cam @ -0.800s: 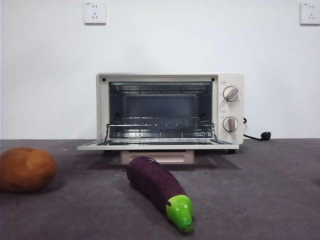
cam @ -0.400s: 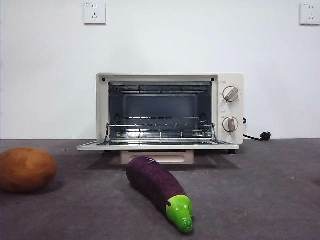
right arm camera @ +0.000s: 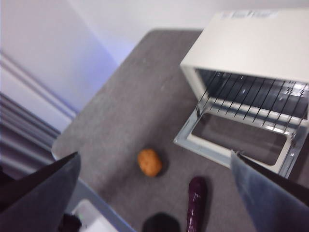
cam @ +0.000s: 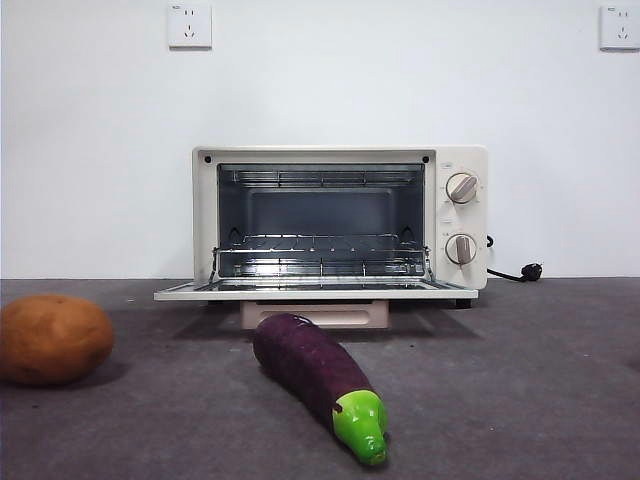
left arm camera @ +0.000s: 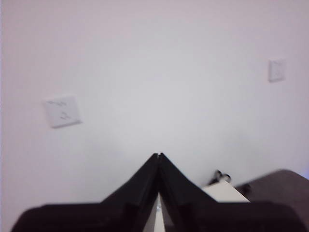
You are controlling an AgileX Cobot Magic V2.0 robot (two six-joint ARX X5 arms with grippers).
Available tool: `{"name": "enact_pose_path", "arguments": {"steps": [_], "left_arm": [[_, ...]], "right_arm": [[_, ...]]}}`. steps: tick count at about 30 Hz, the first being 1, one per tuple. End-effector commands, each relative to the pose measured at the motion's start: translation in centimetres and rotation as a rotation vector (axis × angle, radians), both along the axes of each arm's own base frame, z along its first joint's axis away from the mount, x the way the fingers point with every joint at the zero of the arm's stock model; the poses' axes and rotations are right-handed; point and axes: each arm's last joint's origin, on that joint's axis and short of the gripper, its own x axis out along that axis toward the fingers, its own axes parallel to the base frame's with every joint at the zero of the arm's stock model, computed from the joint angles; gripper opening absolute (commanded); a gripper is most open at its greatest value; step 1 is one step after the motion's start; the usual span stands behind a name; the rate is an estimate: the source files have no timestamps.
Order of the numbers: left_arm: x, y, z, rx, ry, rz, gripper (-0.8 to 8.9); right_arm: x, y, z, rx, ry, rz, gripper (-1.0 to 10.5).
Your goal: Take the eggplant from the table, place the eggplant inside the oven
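Eggplant [cam: 318, 379] lying on the dark grey tabletop [cam: 520, 380] just in front of the oven [cam: 340, 222], green stem cap toward the camera; oven door folded down, wire rack exposed. Potato [cam: 52, 338] well to one side. Left gripper [left arm camera: 159, 157] jaws pressed together, empty, facing the wall; right gripper [right arm camera: 154, 166] jaws spread wide, empty, high above the eggplant.

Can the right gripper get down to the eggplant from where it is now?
Probably yes. The right gripper, jaws wide open, hangs high over the table with the eggplant in view between them. Nothing covers it; the potato and oven stand apart.
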Motion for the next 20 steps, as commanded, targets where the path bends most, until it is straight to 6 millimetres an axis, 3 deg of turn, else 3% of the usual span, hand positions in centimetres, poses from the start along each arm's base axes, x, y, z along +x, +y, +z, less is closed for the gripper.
{"name": "enact_pose_path", "arguments": {"steps": [1,12,20], "left_arm": [[-2.7,2.0,0.7,-0.034,-0.087,0.058,-0.06],[-7.8,5.5,1.2,-0.072,-0.151,0.134,-0.06],[-9.9,7.0,0.6,-0.039,-0.113,0.17,-0.06]], "right_arm": [[0.7,1.3,-0.6,-0.06,0.008,0.043,5.3],[3.9,7.8,-4.3,-0.31,0.105,0.119,5.3],[7.0,12.5,-8.1,-0.437,0.197,0.162,5.4]]}}
